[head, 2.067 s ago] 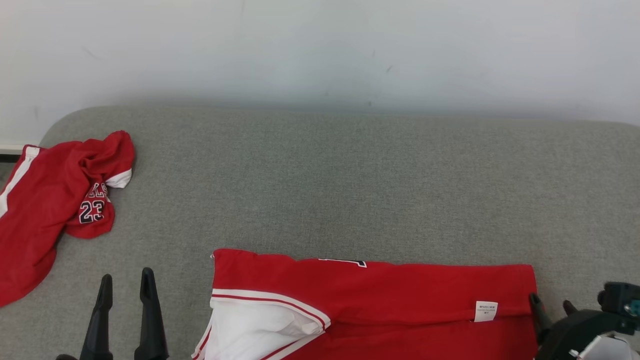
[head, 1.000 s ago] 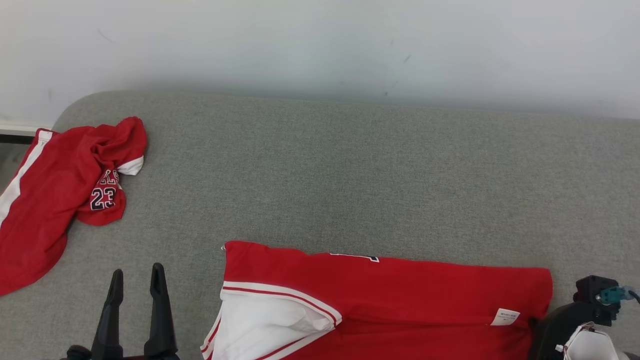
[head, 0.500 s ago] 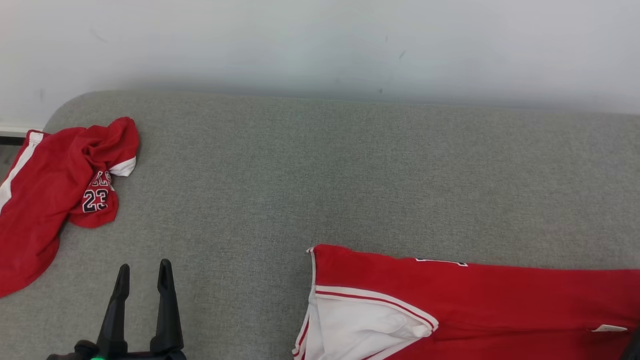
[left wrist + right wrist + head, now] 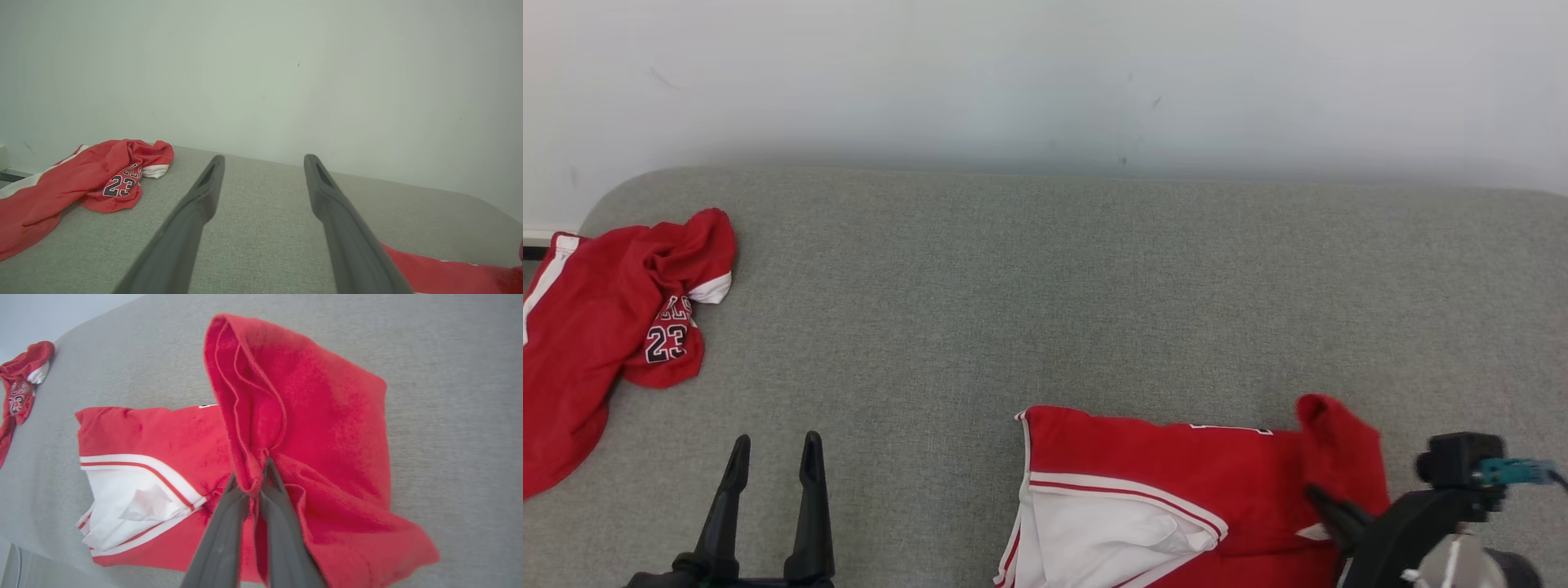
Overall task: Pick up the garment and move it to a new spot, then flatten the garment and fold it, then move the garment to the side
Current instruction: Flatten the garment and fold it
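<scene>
The garment [image 4: 1168,465], a red jersey with white trim and a white inner panel, lies along the near edge of the grey cushion. My right gripper [image 4: 1319,498] is shut on its right end. That end stands up as a bunched red fold [image 4: 1339,433] bent over toward the left. In the right wrist view the fingers [image 4: 269,498] pinch the fold's hem, and the garment [image 4: 318,416] drapes around the gripper [image 4: 253,477]. My left gripper [image 4: 776,441] rests open over bare cushion, well left of the garment. The left wrist view shows that gripper [image 4: 264,159] holding nothing, with the garment's edge [image 4: 449,273] at the lower right.
A second red jersey [image 4: 605,318] marked 23 lies crumpled at the cushion's far left end, also seen as a heap [image 4: 94,179]. The grey cushion [image 4: 1045,286] is bare across its middle and back. A pale wall [image 4: 1045,73] rises behind it.
The garment's right end, flat and stretched to the right before, is now lifted and bent leftward in my right gripper. The head camera shifted. My left gripper stayed open.
</scene>
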Tool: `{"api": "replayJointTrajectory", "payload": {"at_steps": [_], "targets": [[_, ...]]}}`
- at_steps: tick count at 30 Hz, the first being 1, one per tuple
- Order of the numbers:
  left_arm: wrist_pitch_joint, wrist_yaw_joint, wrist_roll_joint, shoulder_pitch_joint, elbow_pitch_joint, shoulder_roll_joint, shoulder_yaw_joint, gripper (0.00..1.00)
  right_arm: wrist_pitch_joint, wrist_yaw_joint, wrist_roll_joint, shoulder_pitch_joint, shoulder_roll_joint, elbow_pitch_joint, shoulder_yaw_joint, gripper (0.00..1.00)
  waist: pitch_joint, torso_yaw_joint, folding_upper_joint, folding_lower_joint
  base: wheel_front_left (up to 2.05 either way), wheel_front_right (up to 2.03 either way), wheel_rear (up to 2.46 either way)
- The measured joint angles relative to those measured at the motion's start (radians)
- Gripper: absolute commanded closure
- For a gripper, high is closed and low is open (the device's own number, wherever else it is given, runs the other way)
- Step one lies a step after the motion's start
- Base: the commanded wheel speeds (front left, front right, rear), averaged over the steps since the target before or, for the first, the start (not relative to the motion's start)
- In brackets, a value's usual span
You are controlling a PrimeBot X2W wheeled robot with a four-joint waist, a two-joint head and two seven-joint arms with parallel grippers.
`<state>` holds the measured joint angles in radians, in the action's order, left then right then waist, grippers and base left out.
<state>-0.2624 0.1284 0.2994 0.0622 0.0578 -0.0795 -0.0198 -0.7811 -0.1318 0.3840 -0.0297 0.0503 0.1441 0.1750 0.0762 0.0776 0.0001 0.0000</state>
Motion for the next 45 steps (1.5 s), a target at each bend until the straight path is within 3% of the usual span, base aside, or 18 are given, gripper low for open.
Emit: {"api": "replayJointTrajectory", "payload": {"at_steps": [5, 13, 32, 33, 34, 41, 45], "targets": [[0.000, -0.004, -0.019, -0.006, -0.019, -0.001, -0.009, 0.00, 0.048, 0.000, 0.101, -0.006, -0.001, -0.008, -0.211, 1.00, -0.009, 0.007, 0.0000, 0.0000, 0.00, 0.00, 0.00], [0.000, -0.004, -0.024, -0.021, -0.039, 0.001, -0.029, 0.00, 0.149, 0.000, 0.153, 0.081, -0.001, -0.152, -0.449, 1.00, -0.016, 0.040, 0.0000, 0.0000, 0.00, 0.00, 0.00], [0.000, -0.004, -0.011, -0.027, -0.053, 0.007, -0.048, 0.00, 0.366, 0.000, 0.244, 0.299, 0.000, -0.521, -0.601, 1.00, 0.004, 0.104, 0.0000, 0.0000, 0.00, 0.00, 0.00], [0.000, -0.004, -0.011, -0.027, -0.053, 0.008, -0.049, 0.00, 0.373, 0.000, 0.252, 0.306, 0.000, -0.534, -0.610, 0.76, 0.004, 0.105, 0.0000, 0.0000, 0.00, 0.00, 0.00], [0.000, -0.004, -0.011, -0.027, -0.054, 0.008, -0.049, 0.00, 0.376, 0.000, 0.257, 0.314, 0.000, -0.553, -0.617, 0.00, 0.004, 0.106, -0.0001, 0.0000, 0.00, 0.00, 0.00], [0.000, -0.004, -0.009, -0.027, -0.054, 0.009, -0.046, 0.00, 0.440, 0.000, 0.321, 0.356, -0.001, -0.544, -0.635, 0.00, 0.002, 0.106, 0.0000, 0.0000, 0.00, 0.00, 0.00], [0.000, -0.004, -0.009, -0.024, -0.045, 0.009, -0.039, 0.00, 0.466, 0.000, 0.233, 0.361, -0.002, -0.494, -0.549, 0.00, 0.000, 0.099, 0.0000, 0.0000, 0.00, 0.00, 0.00]]}}
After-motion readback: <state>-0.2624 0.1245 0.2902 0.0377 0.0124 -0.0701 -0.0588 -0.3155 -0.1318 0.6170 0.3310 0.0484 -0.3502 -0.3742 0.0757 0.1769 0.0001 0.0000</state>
